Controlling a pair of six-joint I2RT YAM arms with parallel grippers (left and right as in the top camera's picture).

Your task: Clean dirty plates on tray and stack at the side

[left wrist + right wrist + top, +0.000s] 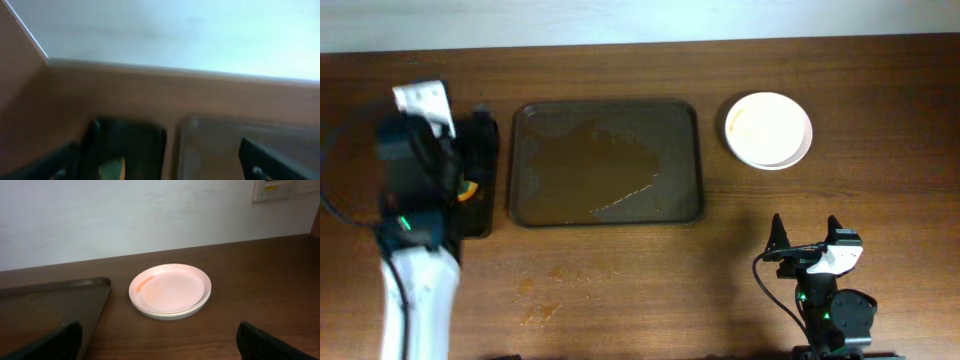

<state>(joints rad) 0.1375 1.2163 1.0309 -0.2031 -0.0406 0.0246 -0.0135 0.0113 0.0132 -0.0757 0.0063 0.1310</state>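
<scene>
no legible text, wall panel (280,189) markings blurred

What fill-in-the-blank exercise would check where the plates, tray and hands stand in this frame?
1. The stacked plates lie on the tray's ____ side, by the robot's own sides.
2. The tray holds ____ plates.
3. The right hand has its fingers ____.
4. The container left of the tray is ____ in colour.
Missing words: right; no; open; black.

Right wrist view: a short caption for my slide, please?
Pale plates stacked on the table, right of the dark tray.
</scene>
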